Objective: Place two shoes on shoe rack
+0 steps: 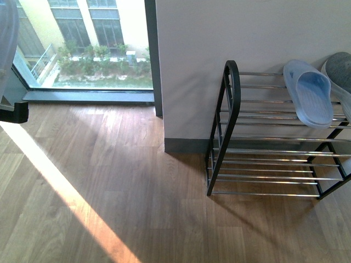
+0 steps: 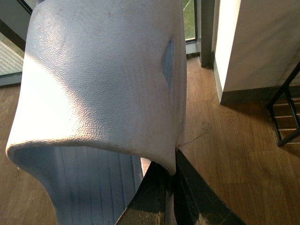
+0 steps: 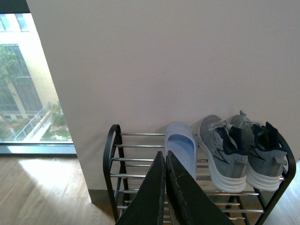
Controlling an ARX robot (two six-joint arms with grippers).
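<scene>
My left gripper (image 2: 171,169) is shut on the edge of a pale blue slide (image 2: 103,75), which fills most of the left wrist view and hangs above the wooden floor. In the front view that held slide (image 1: 6,49) shows only at the far left edge. The shoe rack (image 1: 227,109) stands against the wall at the right. On its top shelf lie the other pale blue slide (image 1: 310,93) and a grey sneaker (image 1: 341,71), cut off by the frame. The right wrist view shows the rack (image 3: 112,154) with the slide (image 3: 180,143) and two grey sneakers (image 3: 222,150). My right gripper (image 3: 165,155) hangs shut and empty in front of it.
A floor-to-ceiling window (image 1: 82,49) is at the back left, with a dark frame post (image 1: 153,55) beside the white wall (image 1: 230,33). Wooden floor (image 1: 126,192) with a sunlit strip stretches left of the rack. The rack's lower shelves (image 1: 269,175) hold nothing.
</scene>
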